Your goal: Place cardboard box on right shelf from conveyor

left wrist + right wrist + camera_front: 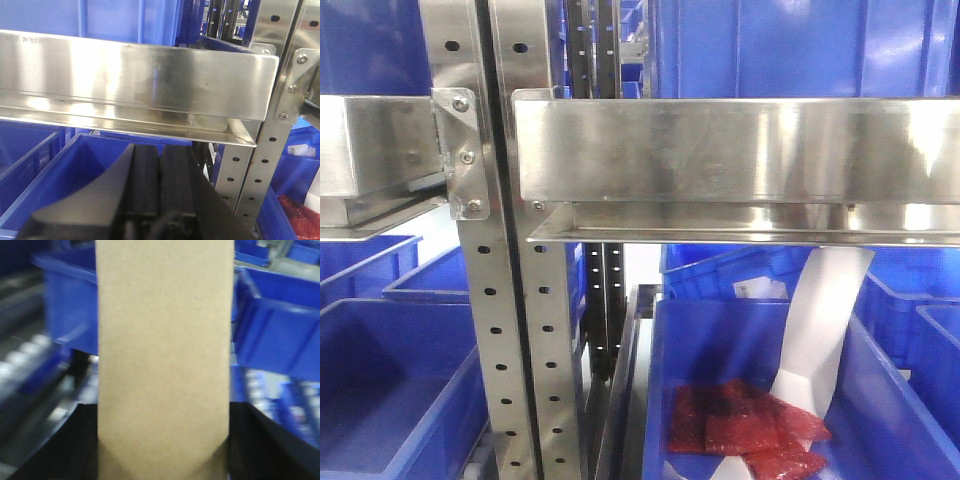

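Note:
The tan cardboard box (165,350) fills the middle of the right wrist view, standing tall between the black fingers (75,450) of my right gripper (164,440), which is shut on its two sides. The background there is blurred and the conveyor cannot be made out. In the front view the shiny steel right shelf (740,150) hangs right of the perforated upright (500,300); neither gripper nor the box shows there. My left gripper (160,165) is shut, pads together, holding nothing, just below the like steel shelf (140,80) left of the upright (270,150).
Blue bins sit above and below both shelves. The bin (720,340) under the right shelf holds red packets (750,425) and a white paper strip (825,330). Another blue bin (60,175) lies under my left gripper. More blue bins (280,335) surround the held box.

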`<state>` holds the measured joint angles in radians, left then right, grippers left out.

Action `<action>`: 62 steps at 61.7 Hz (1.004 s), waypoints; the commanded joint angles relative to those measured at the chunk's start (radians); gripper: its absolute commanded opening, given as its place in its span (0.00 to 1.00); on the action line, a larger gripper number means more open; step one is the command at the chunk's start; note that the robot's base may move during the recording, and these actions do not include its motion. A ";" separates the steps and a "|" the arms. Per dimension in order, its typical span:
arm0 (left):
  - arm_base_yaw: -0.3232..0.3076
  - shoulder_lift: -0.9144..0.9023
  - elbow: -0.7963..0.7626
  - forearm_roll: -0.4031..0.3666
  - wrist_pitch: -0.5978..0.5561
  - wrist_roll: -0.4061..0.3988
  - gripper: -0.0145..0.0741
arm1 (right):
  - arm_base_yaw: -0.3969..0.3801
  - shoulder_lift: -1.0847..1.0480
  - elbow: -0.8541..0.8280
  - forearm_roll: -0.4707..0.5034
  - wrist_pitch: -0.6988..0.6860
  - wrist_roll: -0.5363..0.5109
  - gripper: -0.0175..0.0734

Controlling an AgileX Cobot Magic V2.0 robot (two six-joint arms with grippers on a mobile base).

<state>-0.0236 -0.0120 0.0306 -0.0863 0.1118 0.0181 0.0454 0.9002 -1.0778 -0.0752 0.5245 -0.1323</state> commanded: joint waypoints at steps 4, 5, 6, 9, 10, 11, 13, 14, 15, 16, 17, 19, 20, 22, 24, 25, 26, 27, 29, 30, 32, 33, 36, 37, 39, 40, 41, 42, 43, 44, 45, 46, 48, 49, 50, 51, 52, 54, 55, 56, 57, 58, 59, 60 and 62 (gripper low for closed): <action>0.003 -0.007 -0.003 -0.005 -0.082 -0.003 0.03 | 0.030 0.079 -0.053 -0.239 -0.199 -0.009 0.22; 0.003 -0.007 -0.003 -0.005 -0.082 -0.003 0.03 | 0.040 0.086 -0.053 -0.260 -0.205 -0.009 0.22; 0.003 -0.007 -0.003 -0.005 -0.082 -0.003 0.03 | 0.047 0.092 -0.053 -0.281 -0.211 -0.011 0.22; 0.003 -0.007 -0.003 -0.005 -0.082 -0.003 0.03 | 0.072 0.114 -0.052 -0.358 -0.235 -0.020 0.22; 0.003 -0.007 -0.003 -0.005 -0.082 -0.003 0.03 | 0.078 0.123 -0.052 -0.380 -0.241 -0.027 0.22; 0.003 -0.007 -0.003 -0.005 -0.082 -0.003 0.03 | 0.084 0.129 -0.051 -0.414 -0.249 -0.035 0.22; 0.003 -0.007 -0.003 -0.005 -0.082 -0.003 0.03 | 0.095 0.140 -0.046 -0.459 -0.265 -0.054 0.22; 0.003 -0.007 -0.003 -0.005 -0.082 -0.003 0.03 | 0.102 0.145 -0.044 -0.481 -0.275 -0.063 0.22; 0.003 -0.007 -0.003 -0.005 -0.082 -0.003 0.03 | 0.105 0.153 -0.040 -0.513 -0.287 -0.078 0.22; 0.003 -0.007 -0.003 -0.005 -0.082 -0.003 0.03 | 0.110 0.158 -0.037 -0.533 -0.295 -0.088 0.22; 0.003 -0.007 -0.003 -0.005 -0.082 -0.003 0.03 | 0.113 0.165 -0.032 -0.563 -0.309 -0.101 0.22; 0.003 -0.007 -0.003 -0.005 -0.082 -0.003 0.03 | 0.117 0.175 -0.023 -0.599 -0.323 -0.118 0.22; 0.003 -0.007 -0.003 -0.005 -0.082 -0.003 0.03 | 0.119 0.181 -0.020 -0.616 -0.332 -0.125 0.22; 0.003 -0.007 -0.003 -0.005 -0.082 -0.003 0.03 | 0.122 0.193 -0.010 -0.654 -0.340 -0.134 0.22; 0.003 -0.007 -0.003 -0.005 -0.082 -0.003 0.03 | 0.123 0.205 0.001 -0.692 -0.344 -0.141 0.22; 0.003 -0.007 -0.003 -0.005 -0.082 -0.003 0.03 | 0.124 0.209 0.010 -0.706 -0.345 -0.143 0.22; 0.003 -0.007 -0.003 -0.005 -0.082 -0.003 0.03 | 0.124 0.214 0.015 -0.721 -0.346 -0.145 0.22; 0.003 -0.007 -0.003 -0.005 -0.082 -0.003 0.03 | 0.124 0.219 0.020 -0.733 -0.347 -0.146 0.22; 0.003 -0.007 -0.003 -0.005 -0.082 -0.003 0.03 | 0.124 0.228 0.036 -0.764 -0.349 -0.148 0.22; 0.003 -0.007 -0.003 -0.005 -0.082 -0.003 0.03 | 0.124 0.235 0.046 -0.781 -0.350 -0.148 0.22; 0.003 -0.007 -0.003 -0.005 -0.082 -0.003 0.03 | 0.126 0.240 0.058 -0.807 -0.352 -0.148 0.22; 0.003 -0.007 -0.003 -0.005 -0.082 -0.003 0.03 | 0.128 0.245 0.068 -0.826 -0.353 -0.148 0.22; 0.003 -0.007 -0.003 -0.005 -0.082 -0.003 0.03 | 0.132 0.254 0.085 -0.866 -0.359 -0.148 0.22; 0.003 -0.007 -0.003 -0.005 -0.082 -0.003 0.03 | 0.132 0.256 0.091 -0.886 -0.362 -0.148 0.22; 0.003 -0.007 -0.003 -0.005 -0.082 -0.003 0.03 | 0.133 0.262 0.106 -0.918 -0.371 -0.148 0.22; 0.003 -0.007 -0.003 -0.005 -0.082 -0.003 0.03 | 0.133 0.263 0.114 -0.931 -0.375 -0.148 0.22; 0.003 -0.007 -0.003 -0.005 -0.082 -0.003 0.03 | 0.133 0.266 0.119 -0.943 -0.379 -0.148 0.22; 0.003 -0.007 -0.003 -0.005 -0.082 -0.003 0.03 | 0.133 0.269 0.124 -0.954 -0.383 -0.148 0.22; 0.003 -0.007 -0.003 -0.005 -0.082 -0.003 0.03 | 0.133 0.272 0.131 -0.969 -0.389 -0.148 0.22; 0.003 -0.007 -0.003 -0.005 -0.082 -0.003 0.03 | 0.133 0.274 0.135 -0.979 -0.392 -0.148 0.22; 0.003 -0.007 -0.003 -0.005 -0.082 -0.003 0.03 | 0.133 0.277 0.140 -0.989 -0.395 -0.148 0.22; 0.003 -0.007 -0.003 -0.005 -0.082 -0.003 0.03 | 0.133 0.281 0.145 -0.998 -0.398 -0.148 0.22; 0.003 -0.007 -0.003 -0.005 -0.082 -0.003 0.03 | 0.133 0.286 0.153 -1.017 -0.407 -0.148 0.22; 0.003 -0.007 -0.003 -0.005 -0.082 -0.003 0.03 | 0.133 0.291 0.156 -1.023 -0.415 -0.148 0.22; 0.003 -0.007 -0.003 -0.005 -0.082 -0.003 0.03 | 0.133 0.294 0.157 -1.030 -0.419 -0.148 0.22; 0.003 -0.007 -0.003 -0.005 -0.082 -0.003 0.03 | 0.133 0.296 0.159 -1.034 -0.423 -0.148 0.22; 0.003 -0.007 -0.003 -0.005 -0.082 -0.003 0.03 | 0.133 0.299 0.159 -1.037 -0.429 -0.148 0.22; 0.003 -0.007 -0.003 -0.005 -0.082 -0.003 0.03 | 0.133 0.305 0.159 -1.041 -0.444 -0.148 0.22; 0.003 -0.007 -0.003 -0.005 -0.082 -0.003 0.03 | 0.133 0.308 0.159 -1.042 -0.452 -0.148 0.22; 0.003 -0.007 -0.003 -0.005 -0.082 -0.003 0.03 | 0.133 0.311 0.159 -1.042 -0.460 -0.148 0.22; 0.003 -0.007 -0.003 -0.005 -0.082 -0.003 0.03 | 0.133 0.314 0.159 -1.042 -0.468 -0.148 0.22; 0.003 -0.007 -0.003 -0.005 -0.082 -0.003 0.03 | 0.133 0.319 0.159 -1.042 -0.479 -0.148 0.22; 0.003 -0.007 -0.003 -0.005 -0.082 -0.003 0.03 | 0.133 0.322 0.159 -1.042 -0.485 -0.148 0.22; 0.003 -0.007 -0.003 -0.005 -0.082 -0.003 0.03 | 0.133 0.326 0.159 -1.042 -0.494 -0.148 0.22; 0.003 -0.007 -0.003 -0.005 -0.082 -0.003 0.03 | 0.133 0.335 0.159 -1.042 -0.500 -0.148 0.22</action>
<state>-0.0236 -0.0120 0.0306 -0.0863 0.1118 0.0181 0.1755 1.2454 -0.8902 -1.0837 0.1082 -0.2745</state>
